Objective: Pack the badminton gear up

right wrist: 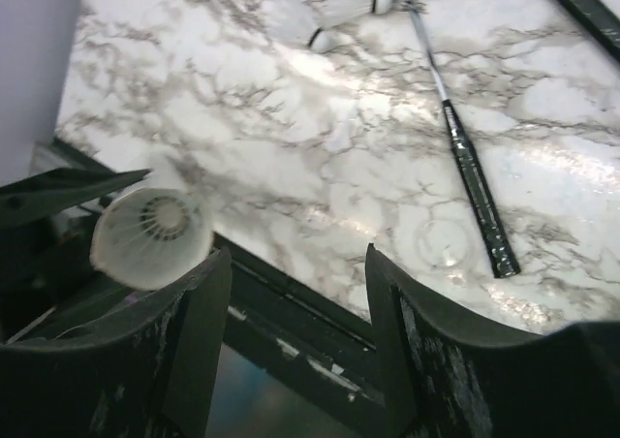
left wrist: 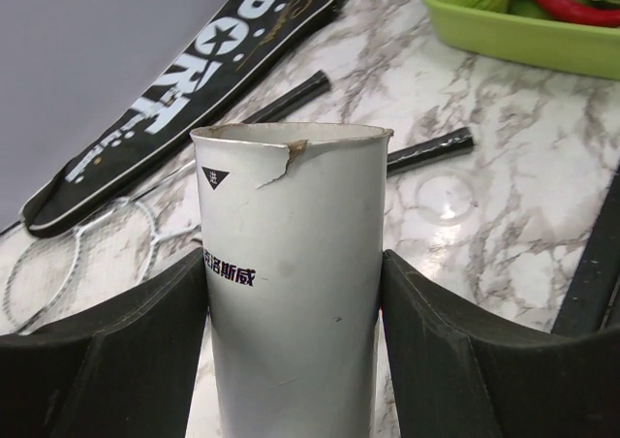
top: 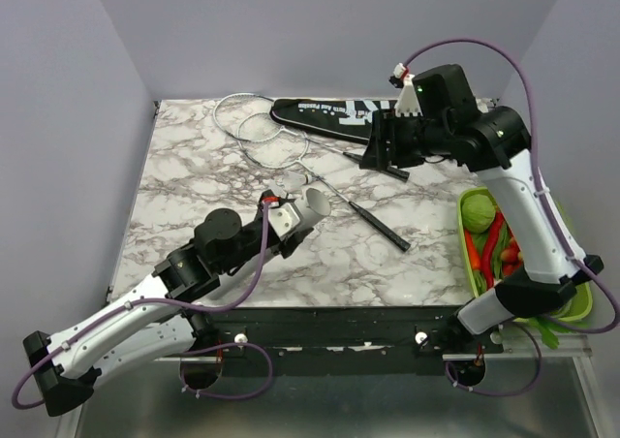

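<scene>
Marble table (top: 194, 196): black bag (top: 329, 116) along the far edge; two rackets (top: 383, 227) beside it, hoops overlapping.
Left gripper (top: 289, 217): clamped around a white tube (left wrist: 291, 215) with a torn rim.
Right gripper (right wrist: 298, 264): fingers spread, nothing between them, hovering beside the bag.

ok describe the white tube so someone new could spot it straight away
Start at the marble table, then follow the left arm to its tip. The white tube is gripped between the black left fingers. Its torn rim and dark lettering set it apart from the small feathered shuttlecocks lying beyond it.
</scene>
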